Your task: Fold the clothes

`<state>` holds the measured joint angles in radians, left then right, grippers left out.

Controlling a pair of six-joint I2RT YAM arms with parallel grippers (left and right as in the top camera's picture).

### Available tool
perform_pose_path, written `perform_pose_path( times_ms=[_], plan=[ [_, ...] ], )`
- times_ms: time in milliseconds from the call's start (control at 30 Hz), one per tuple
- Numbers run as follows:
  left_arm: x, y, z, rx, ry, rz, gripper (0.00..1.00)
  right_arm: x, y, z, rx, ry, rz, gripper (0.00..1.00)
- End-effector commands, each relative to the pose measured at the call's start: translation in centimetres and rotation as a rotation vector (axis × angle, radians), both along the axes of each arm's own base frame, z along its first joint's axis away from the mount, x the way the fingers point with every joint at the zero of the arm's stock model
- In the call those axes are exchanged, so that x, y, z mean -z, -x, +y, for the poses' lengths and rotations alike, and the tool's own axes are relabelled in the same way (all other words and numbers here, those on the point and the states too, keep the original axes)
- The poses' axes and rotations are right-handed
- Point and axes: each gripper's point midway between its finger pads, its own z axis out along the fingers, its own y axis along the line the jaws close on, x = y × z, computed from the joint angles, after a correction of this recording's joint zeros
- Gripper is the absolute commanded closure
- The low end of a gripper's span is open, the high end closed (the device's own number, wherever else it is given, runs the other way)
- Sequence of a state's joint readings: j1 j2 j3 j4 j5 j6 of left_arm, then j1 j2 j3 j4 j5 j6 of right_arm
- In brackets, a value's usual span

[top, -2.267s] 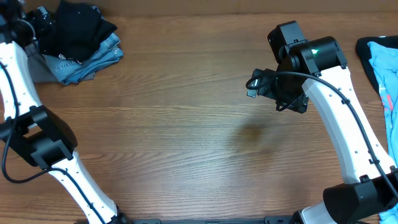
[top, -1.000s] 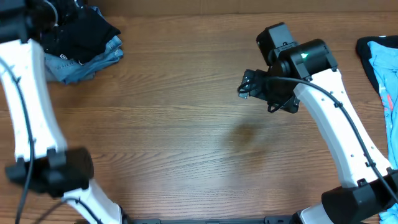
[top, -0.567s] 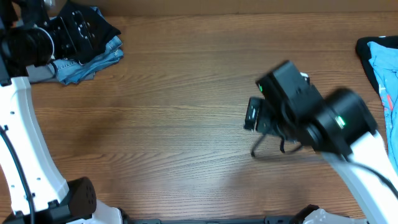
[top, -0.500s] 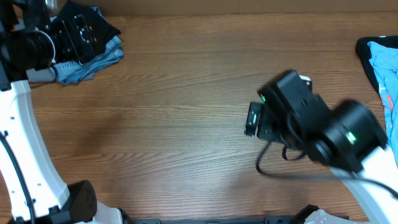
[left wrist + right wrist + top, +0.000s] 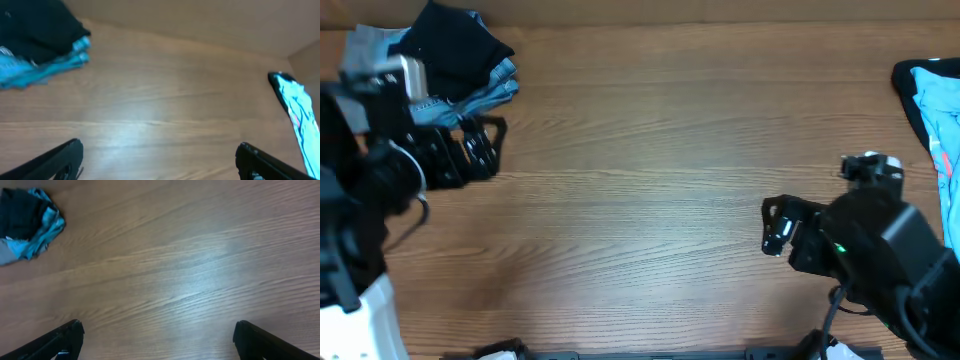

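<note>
Both arms hover empty over the bench (image 5: 650, 130), with clothes lying at its two ends.
The left end effector (image 5: 490, 148) has its fingers apart, near the heap of black and denim clothes (image 5: 460, 55) in the far left corner. The right end effector (image 5: 772, 227), fingers also spread, grips nothing, well apart from the light blue garment (image 5: 932, 95) at the right edge.

Clothes pile (image 5: 460, 60), black over denim, at table's (image 5: 640, 130) far-left corner. Left gripper (image 5: 488, 148) near it. Right gripper (image 5: 775, 226) over bare wood. Blue garment (image 5: 935, 100) at right edge.
</note>
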<state>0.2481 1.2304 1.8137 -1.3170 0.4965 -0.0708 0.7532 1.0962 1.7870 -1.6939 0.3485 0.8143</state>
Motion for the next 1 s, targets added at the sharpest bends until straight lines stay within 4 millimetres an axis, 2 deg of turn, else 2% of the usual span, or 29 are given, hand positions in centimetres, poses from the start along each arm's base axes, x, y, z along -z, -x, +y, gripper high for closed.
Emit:
perform_pose_path(
  times_ms=[0,133,300,967],
  plan=[
    [3.4,1.4,-1.4,0.052,0.031,-0.021,0.00,-0.5,-0.6,-0.8,0.042,0.028,-0.045,0.00],
    [5.7,2.2,-1.6,0.046,0.028,-0.045,0.00,-0.3,-0.8,-0.7,0.042,0.036,-0.036,0.00],
    [8.5,2.3,-1.4,0.036,0.038,0.021,0.00,0.0,-0.7,-0.2,0.028,0.031,-0.016,0.00],
    [14.6,-0.8,-0.3,0.015,0.082,0.266,0.00,0.1,-0.7,-0.2,0.029,0.032,-0.014,0.00]
  ],
)
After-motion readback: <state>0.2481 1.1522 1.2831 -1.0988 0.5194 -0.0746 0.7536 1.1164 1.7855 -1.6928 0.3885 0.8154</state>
